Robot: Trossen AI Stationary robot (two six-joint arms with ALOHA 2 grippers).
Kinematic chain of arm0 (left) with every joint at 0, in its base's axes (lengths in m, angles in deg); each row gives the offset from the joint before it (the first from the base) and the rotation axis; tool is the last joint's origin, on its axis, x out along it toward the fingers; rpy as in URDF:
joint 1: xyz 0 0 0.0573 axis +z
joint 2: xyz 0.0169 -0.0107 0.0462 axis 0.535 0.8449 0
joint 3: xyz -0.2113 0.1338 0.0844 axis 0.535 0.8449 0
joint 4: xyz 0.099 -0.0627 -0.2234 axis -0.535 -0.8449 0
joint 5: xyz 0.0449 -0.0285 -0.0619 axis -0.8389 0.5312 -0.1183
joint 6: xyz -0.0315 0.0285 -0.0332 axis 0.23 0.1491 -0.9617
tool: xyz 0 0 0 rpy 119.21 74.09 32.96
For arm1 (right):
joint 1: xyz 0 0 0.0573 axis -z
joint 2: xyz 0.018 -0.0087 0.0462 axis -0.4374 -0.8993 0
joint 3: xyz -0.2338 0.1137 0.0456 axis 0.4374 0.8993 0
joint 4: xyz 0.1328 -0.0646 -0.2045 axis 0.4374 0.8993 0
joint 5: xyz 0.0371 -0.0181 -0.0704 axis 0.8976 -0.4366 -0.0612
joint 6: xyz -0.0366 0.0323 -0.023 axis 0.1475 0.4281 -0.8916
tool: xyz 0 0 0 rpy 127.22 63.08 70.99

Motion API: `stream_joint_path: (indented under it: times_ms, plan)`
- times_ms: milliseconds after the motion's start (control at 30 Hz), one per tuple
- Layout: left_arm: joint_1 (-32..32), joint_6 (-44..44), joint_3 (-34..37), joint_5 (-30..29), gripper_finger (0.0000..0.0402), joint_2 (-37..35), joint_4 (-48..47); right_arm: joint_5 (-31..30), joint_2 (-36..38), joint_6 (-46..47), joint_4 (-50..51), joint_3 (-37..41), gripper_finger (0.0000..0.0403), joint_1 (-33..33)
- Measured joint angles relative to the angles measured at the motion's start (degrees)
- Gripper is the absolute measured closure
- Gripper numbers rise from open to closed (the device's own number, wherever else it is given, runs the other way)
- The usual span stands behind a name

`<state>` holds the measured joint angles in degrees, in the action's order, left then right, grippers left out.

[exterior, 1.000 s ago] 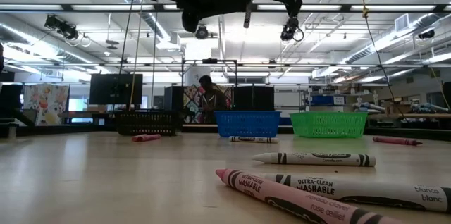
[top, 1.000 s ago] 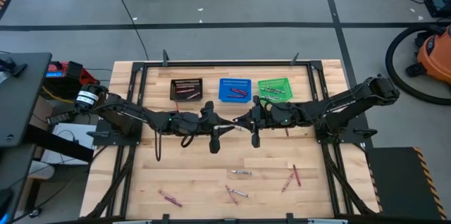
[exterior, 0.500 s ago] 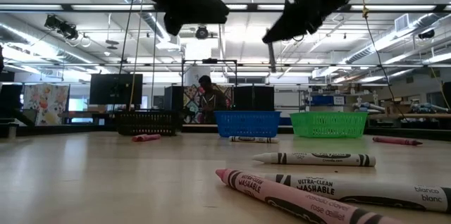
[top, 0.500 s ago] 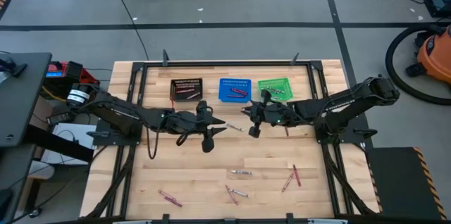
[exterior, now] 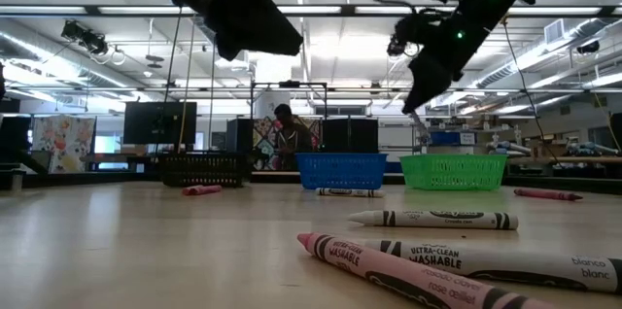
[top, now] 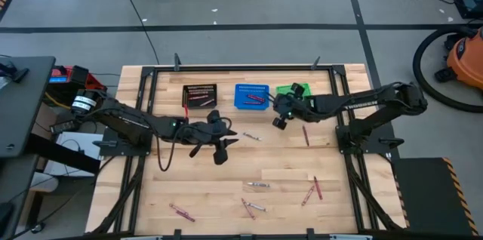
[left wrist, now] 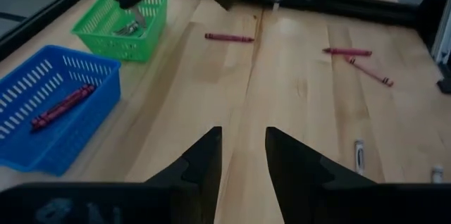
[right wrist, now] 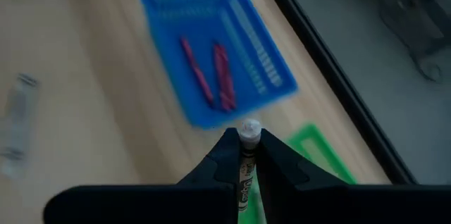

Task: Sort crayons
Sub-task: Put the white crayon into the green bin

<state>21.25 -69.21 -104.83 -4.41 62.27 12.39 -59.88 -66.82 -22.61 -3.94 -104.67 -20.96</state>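
Right gripper [right wrist: 243,155], lower middle of its wrist view: clamped on a pale crayon [right wrist: 247,131], near the blue basket [right wrist: 248,90] and green basket [right wrist: 320,150]. Could drop short if let go early.

High view: left gripper [top: 223,144] mid-frame, partly open, empty; loose crayons [top: 255,186] lower down.

Low view: held crayon hard to spot.

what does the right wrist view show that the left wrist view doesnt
Only the right wrist view shows the right gripper shut on a pale grey crayon standing between its fingers.

Only the left wrist view shows the left gripper open and empty, and three loose red crayons on the wooden table.

Both show the blue mesh basket with red crayons inside and the green mesh basket.
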Motion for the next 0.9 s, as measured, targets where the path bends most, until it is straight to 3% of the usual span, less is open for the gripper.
stream_joint_path:
  times_ms: [167, 533, 900]
  plan:
    - [0.0, -0.39, 0.0, 0.0, 0.0281, 0.0, -2.77, 0.3, 0.0, -2.63, 4.29, 0.0, 0.0366, 5.03]
    - [0.0, -0.5, 0.0, 0.0, 0.0281, 0.02, -4.1, 10.0, 0.0, -7.05, 5.97, 0.0, 0.0366, 15.5]
    - [0.0, -0.46, 0.01, 0.01, 0.0281, 0.02, -4.7, 13.38, 0.01, -8.9, 11.04, 0.0, 0.0346, 21.25]
